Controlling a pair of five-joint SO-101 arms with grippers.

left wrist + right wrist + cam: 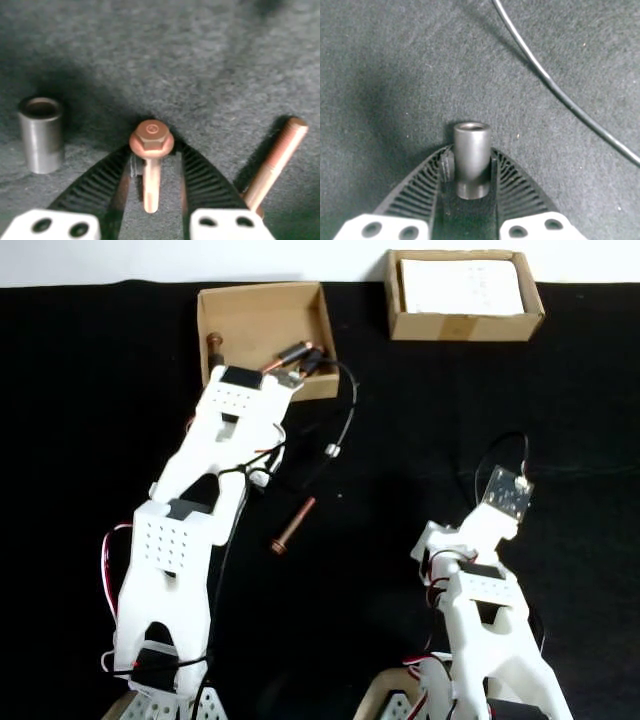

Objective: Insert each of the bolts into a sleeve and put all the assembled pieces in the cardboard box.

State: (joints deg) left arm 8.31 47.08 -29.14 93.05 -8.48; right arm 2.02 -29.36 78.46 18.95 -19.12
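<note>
My left claw (152, 167) is closing on a copper-coloured flange bolt (151, 139). Its ribbed black fingers (105, 180) straddle the bolt just under the hex head, and the head pokes out past the fingertips. On the grey cloth beyond, a steel sleeve (41, 135) stands upright with its open end up, apart from the claw. On the claw's other side a second bolt (276, 157) lies with its threaded end pointing away and its head end hidden behind a finger.

My right claw (469, 172) is clamped on a dark sleeve (472, 142). It is pinched around the lower half, and the open bore faces up. A black cable (560, 95) crosses the cloth beyond it.

From above, the cardboard box (262, 390) sits at the far side of the black table (90, 390). My left arm (215, 455) stretches to the box's near right corner. Dark and copper-coloured parts (295, 355) overlap there, just inside the rim, and I cannot tell claw from hardware. A boxed bolt (213, 345) lies along the box's left wall. A loose bolt (292, 525) lies on the table on the box's near side, well apart from it.

My right claw (505, 490) sits well apart from the box, to its right and nearer me. A smaller carton (465, 325) holding a white sheet stands to the box's right, a gap between the two.
</note>
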